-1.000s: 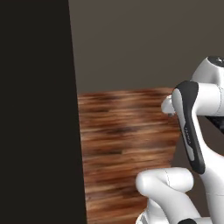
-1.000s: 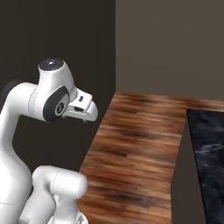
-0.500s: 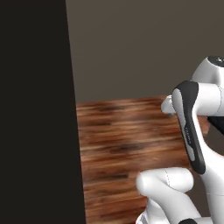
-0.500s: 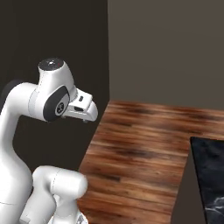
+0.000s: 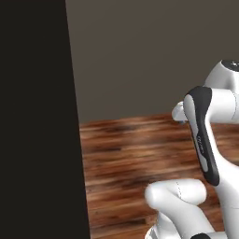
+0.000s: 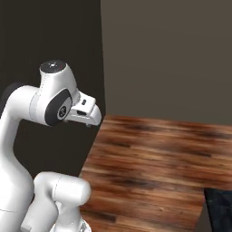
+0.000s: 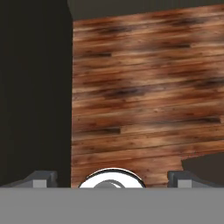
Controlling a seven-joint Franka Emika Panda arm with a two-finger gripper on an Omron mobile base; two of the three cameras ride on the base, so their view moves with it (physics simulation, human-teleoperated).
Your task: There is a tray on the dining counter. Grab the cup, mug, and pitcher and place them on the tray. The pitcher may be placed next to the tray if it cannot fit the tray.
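Note:
The tray, the cup, the mug and the pitcher are out of view. Of the dining counter, a black marble corner [image 6: 220, 210] shows at the lower right of the right base view. In the hand view my gripper [image 7: 113, 178] is open, its two fingertips [image 7: 42, 177] far apart with nothing between them, looking down at wooden floor. My arm stands folded above the base, the hand held close to it.
A tall dark panel [image 5: 37, 116] stands close on the left, also seen as a dark panel [image 6: 50, 36] behind the arm. A plain grey-brown wall [image 5: 149, 56] closes the far side. Wooden floor [image 6: 149, 158] stretches ahead.
The whole picture has shifted in both base views: the camera has moved. The dark panel takes up less of the left view, and the counter corner has slid toward the right edge. The arm keeps its pose.

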